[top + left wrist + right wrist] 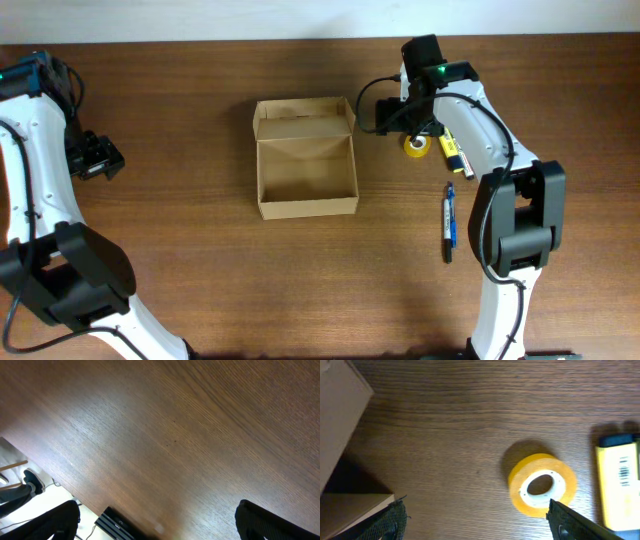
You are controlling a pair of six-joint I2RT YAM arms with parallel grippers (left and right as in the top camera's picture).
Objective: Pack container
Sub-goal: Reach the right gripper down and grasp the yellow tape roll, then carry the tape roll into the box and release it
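Right tool point(476, 506): fingers spread wide, nothing held between them. It hangs low over the surface point(175, 425). Left tool point(157, 506): also spread and empty, well apart from everything.

Container point(308, 207): sits just beside the right tool, on its left. Its corner fills the left edge of the right wrist view. Top open, flap lid laid back on the side away from the arm bases, interior bare as far as the overhead shows.

Handling judgement: thin tan cardboard, so light, and stiff only along the folds; the walls should buckle under a hard pinch. The matte board should grip well, but an empty box would likely skate on this smooth varnished grain if nudged. Best hold is one wall pinched at its rim near a corner, one finger inside and one outside. The flap is the weak spot — hinged, floppy, poor for lifting.

Other items:
- tape roll point(560, 482): yellow ring with a white core, lying flat under the right tool, nearer its right finger. Rigid, round, easy across its width.
- yellow item point(619, 485): blue end, barcode label, just beyond the roll; kind unclear.
- pens point(449, 222): slim, well behind the right tool — likely to roll.
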